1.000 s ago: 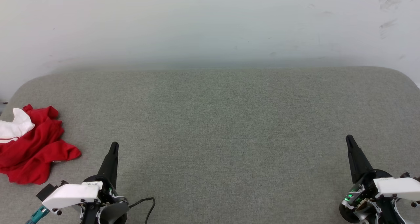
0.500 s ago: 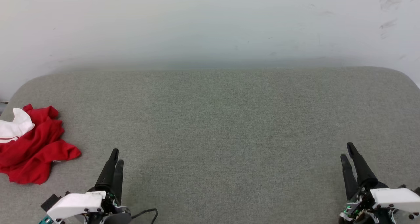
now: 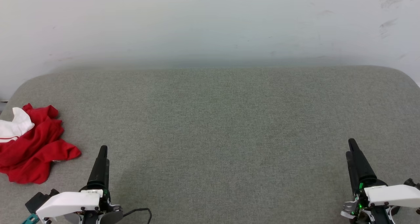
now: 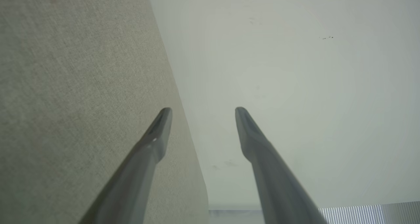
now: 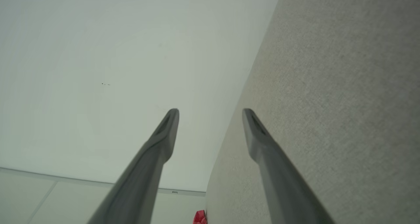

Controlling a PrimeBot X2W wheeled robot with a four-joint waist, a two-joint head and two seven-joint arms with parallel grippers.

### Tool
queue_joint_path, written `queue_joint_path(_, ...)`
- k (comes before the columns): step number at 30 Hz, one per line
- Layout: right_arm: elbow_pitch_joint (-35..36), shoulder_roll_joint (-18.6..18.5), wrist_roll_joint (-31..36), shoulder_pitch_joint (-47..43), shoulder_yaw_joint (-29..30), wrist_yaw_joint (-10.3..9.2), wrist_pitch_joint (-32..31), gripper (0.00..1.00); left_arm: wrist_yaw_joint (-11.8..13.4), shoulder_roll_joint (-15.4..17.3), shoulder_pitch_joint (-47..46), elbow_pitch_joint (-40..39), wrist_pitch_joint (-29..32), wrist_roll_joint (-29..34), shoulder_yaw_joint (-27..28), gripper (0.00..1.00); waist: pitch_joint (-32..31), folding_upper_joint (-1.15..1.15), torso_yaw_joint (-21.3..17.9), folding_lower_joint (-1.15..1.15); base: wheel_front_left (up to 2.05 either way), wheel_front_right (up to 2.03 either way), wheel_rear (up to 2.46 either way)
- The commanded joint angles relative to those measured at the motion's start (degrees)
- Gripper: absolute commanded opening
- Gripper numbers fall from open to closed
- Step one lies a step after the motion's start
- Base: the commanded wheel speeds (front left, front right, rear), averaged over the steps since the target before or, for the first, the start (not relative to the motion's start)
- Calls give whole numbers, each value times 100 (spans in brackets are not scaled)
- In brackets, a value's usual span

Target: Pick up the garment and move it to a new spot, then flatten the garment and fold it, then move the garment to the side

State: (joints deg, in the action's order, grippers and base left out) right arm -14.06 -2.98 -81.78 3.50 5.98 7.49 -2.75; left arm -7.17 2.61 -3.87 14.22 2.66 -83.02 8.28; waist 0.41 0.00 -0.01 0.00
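garment (image 3: pixel 32 145): crumpled heap at the left edge of the counter (image 3: pixel 210 119), white sleeve on top.
left hand (image 3: pixel 102 151): released, empty, near side, just right of the heap.
right hand (image 3: pixel 351 145): released, empty, near right, well apart.
risk: I might pinch one loose layer and drag the heap off the left edge.
counter: grey woven cover, rounded corners; I expect cloth to cling.
wall (image 3: pixel 210 20): pale, scuffed, right behind.

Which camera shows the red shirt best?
The head view: the shirt lies crumpled at the cushion's left end, white sleeve visible. The right wrist view catches just a red scrap at its bottom edge.
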Motion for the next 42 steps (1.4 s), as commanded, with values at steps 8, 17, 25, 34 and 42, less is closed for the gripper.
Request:
queue_joint_path(8, 413, 1, 1189, 117, -100, 0, 232, 100, 204, 18, -106, -463, -231, 1111, 18, 100, 13, 0, 8, 0, 0, 0, 0)
queue_joint_path(17, 648, 3, 2463, 84, -225, 0, 440, 100, 492, 21, -12, -752, -436, 2374, -174, 100, 23, 0, 11, 0, 0, 0, 0)
queue_joint_path(25, 725, 4, 3302, 41, -320, 0, 607, 100, 677, 38, 39, -867, -605, 3312, -312, 100, 35, 0, 9, 0, 0, 0, 0)
queue_joint_path(34, 763, 6, 4132, 23, -366, 0, 781, 100, 842, 125, 85, -954, -776, 4072, -445, 100, 45, 0, 15, 0, 0, 0, 0)
queue_joint_path(42, 789, 7, 4797, 5, -401, 0, 920, 100, 1031, 218, 134, -998, -919, 4697, -598, 100, 48, 0, 21, 0, 0, 0, 0)
